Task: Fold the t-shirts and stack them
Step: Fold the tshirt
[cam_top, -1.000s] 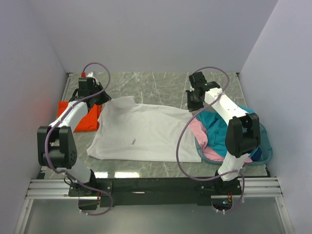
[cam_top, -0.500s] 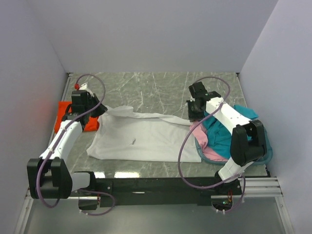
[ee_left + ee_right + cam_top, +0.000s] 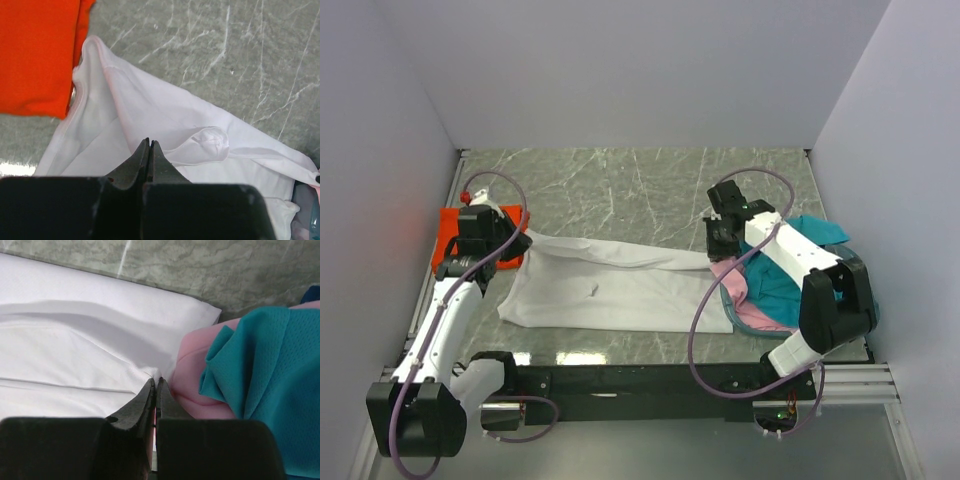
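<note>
A white t-shirt (image 3: 620, 285) lies spread across the middle of the table, and its far edge is stretched in a raised band between my two grippers. At that band's left end my left gripper (image 3: 523, 240) is shut on the white cloth (image 3: 120, 115), jaws pressed together (image 3: 149, 142). My right gripper (image 3: 718, 248) is shut on the right end, its tips (image 3: 156, 381) pinching white fabric (image 3: 75, 350). A folded orange t-shirt (image 3: 452, 232) (image 3: 35, 50) lies at the far left. The pink t-shirt (image 3: 745, 300) (image 3: 195, 385) and the teal t-shirt (image 3: 785, 280) (image 3: 270, 365) are heaped at the right.
A translucent teal basket (image 3: 868, 312) at the right holds the pink and teal shirts, under my right arm. Walls close in the marble table (image 3: 620, 180) at the back and on both sides. Purple cables loop from both arms.
Both grippers have come toward the near side, drawing the white shirt's far edge over its body. The shirt now shows as a narrower strip.
</note>
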Available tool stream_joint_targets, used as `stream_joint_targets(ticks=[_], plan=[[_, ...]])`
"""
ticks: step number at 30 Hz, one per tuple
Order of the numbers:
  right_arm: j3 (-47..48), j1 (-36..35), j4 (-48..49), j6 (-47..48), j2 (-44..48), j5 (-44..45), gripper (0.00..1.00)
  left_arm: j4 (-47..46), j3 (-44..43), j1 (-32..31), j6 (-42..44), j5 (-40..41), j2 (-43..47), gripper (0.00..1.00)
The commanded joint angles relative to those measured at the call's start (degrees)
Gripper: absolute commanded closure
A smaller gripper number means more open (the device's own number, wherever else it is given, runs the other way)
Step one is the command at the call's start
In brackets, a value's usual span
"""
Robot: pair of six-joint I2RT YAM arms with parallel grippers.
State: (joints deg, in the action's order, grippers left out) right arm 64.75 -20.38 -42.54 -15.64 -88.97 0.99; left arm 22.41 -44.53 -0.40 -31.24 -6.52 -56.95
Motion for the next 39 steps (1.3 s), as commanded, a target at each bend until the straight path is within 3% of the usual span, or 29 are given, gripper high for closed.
stream_joint_targets(ticks=[1,23,39], plan=[[-1.29,-0.62,0.97,-0.88,3.01,0.24,1.00,2.54,1.64,0.23,-2.32,1.16,2.71,1.00],[-7.09,-2.47,1.24,-3.08,5.74,-0.56,1.00,13.53,2.17,0.23,-9.10,6.35,11.86,1.00],[-9.91,-3.09,-0.17,-4.75,8.20,3.22,1.00,24.86,-1.43,0.14,-12.44,12.41,10.98,1.00]])
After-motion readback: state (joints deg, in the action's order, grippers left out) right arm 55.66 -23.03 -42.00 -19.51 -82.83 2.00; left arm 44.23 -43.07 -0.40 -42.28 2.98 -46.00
